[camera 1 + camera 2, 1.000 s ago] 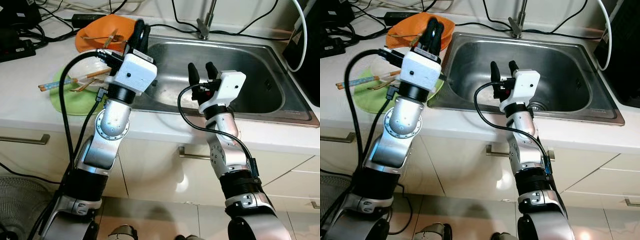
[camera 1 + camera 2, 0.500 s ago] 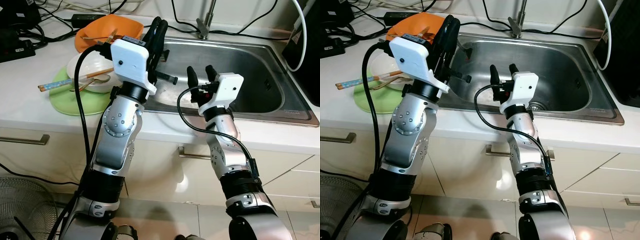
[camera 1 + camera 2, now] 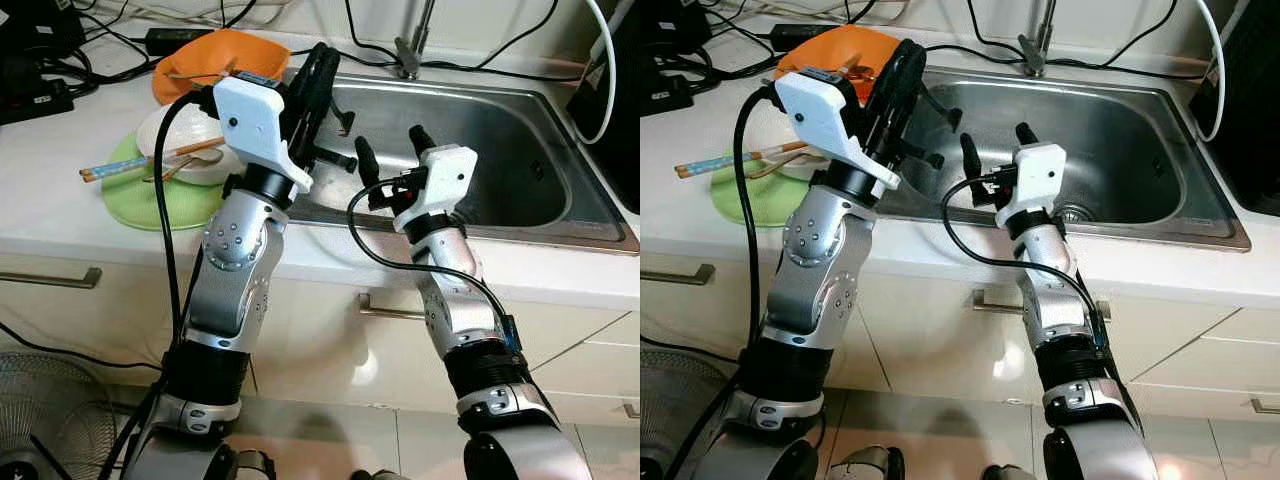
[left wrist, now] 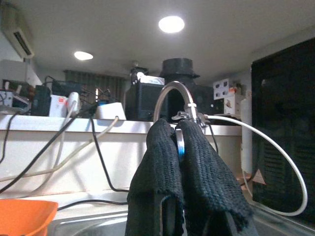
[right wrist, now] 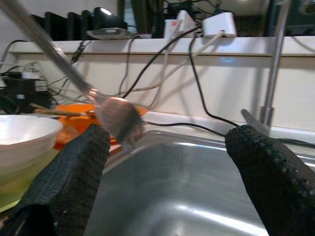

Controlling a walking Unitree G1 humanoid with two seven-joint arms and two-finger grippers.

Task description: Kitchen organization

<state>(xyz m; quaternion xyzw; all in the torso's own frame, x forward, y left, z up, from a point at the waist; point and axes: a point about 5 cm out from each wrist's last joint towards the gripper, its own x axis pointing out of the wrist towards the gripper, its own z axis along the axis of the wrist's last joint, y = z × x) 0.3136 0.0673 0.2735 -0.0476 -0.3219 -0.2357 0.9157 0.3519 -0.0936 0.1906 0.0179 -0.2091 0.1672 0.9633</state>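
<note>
While left gripper clamps a fork, right gripper gapes over sink.

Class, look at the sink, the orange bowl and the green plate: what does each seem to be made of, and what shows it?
Sink: brushed stainless steel, judging by its grey sheen and soft reflections.
Orange bowl: probably plastic; the colour is bright, even and matte.
Green plate: likely plastic or melamine, flat pale green with little gloss, though glazed ceramic cannot be ruled out.
</note>
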